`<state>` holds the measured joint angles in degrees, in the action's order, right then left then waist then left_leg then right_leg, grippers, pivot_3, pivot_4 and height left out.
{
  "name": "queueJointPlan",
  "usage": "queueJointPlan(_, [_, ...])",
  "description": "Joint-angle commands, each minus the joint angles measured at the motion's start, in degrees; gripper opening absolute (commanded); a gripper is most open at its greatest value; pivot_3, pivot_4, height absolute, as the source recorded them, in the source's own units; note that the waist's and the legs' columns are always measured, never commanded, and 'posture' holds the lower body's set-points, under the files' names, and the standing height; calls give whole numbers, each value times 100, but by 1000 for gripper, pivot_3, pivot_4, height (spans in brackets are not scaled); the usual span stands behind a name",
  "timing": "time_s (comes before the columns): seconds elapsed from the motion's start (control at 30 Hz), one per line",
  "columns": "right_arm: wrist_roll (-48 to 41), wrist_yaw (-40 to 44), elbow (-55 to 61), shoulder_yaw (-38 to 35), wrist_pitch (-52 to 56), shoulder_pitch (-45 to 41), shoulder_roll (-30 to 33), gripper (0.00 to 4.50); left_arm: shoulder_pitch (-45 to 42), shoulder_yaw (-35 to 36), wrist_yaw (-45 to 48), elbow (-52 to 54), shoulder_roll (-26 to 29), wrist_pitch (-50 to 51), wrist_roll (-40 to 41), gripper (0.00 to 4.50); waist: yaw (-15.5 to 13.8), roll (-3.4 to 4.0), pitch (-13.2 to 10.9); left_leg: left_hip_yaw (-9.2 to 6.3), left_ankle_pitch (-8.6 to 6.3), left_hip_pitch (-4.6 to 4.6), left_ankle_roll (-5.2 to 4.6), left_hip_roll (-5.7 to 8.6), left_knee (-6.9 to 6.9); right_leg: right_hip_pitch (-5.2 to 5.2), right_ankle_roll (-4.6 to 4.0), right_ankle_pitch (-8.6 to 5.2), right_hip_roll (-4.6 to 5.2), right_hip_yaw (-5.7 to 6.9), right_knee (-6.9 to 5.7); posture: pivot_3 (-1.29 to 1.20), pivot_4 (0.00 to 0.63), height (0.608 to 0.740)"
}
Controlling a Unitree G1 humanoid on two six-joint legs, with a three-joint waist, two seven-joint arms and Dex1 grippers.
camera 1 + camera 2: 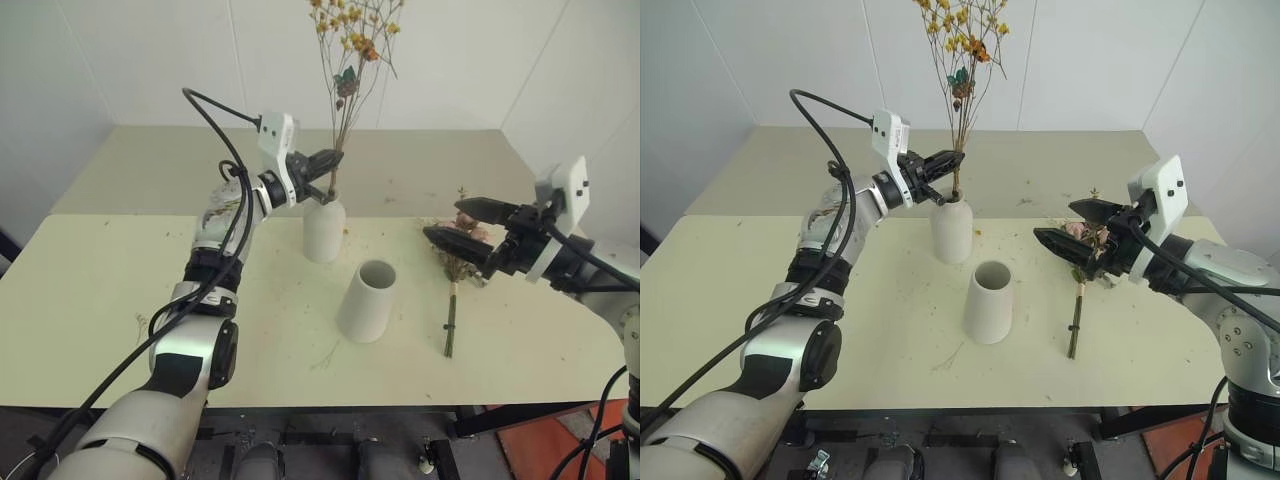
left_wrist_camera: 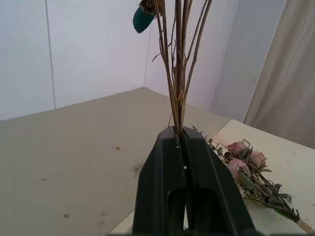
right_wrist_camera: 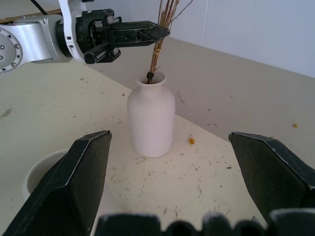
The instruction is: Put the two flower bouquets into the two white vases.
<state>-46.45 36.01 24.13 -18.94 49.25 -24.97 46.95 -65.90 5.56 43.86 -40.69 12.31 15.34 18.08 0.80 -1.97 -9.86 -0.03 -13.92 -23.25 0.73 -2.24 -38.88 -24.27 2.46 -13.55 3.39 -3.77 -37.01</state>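
White walls enclose a pale worktop made of two sections, speckled with dried plant debris.

Left gripper: clenched on the brown stems of the yellow spray, just above the neck of the bottle vase. The stems run down from the gripper into the vase mouth; the lower ends sit inside the neck. The spray stands nearly upright, its yellow-orange blossoms well above the gripper, with a small teal tag among the upper stems. In the left wrist view both fingers are pressed together around the stem bundle.

Bottle vase: upright on the worktop, near the seam between the two sections, behind the cone vase.

Cone vase: upright, wide mouth up, nothing visible inside. It stands just in front and to the right of the bottle vase, apart from it.

Rose bunch: lying flat on the worktop to the right of the cone vase, well apart from it. The pink heads and leaves point away from the robot; the bound stem end points toward the near edge.

Right gripper: released, jaws wide apart, holding nothing. It hovers above the head end of the rose bunch, pointing toward the vases.
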Motion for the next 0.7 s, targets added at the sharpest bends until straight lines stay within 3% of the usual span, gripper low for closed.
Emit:
queueJointPlan(0.03, [-103,-25,152,-229,-88,2,37,4500,121,24,-21,431,77,81,34,22,3,0,0,0,0,1,0,0,0,0,0,0,0,0,0,0,150,740])
queueJointPlan(0.57, [-73,-39,237,-313,-138,147,49,4500,310,-104,-107,563,68,191,-60,22,0,0,0,0,0,1,0,0,0,1,0,0,0,0,0,0,150,740])
queueJointPlan(0.6, [-63,-48,232,-308,-144,137,44,4500,305,-88,-123,555,76,197,-49,494,0,0,0,-1,0,1,0,0,0,1,0,0,0,0,0,0,150,740])
queueJointPlan(0.7, [-36,-56,223,-288,-164,135,34,4500,362,-31,-329,654,86,119,-70,1273,-1,0,0,0,0,1,0,0,0,1,0,0,0,0,0,0,150,740])
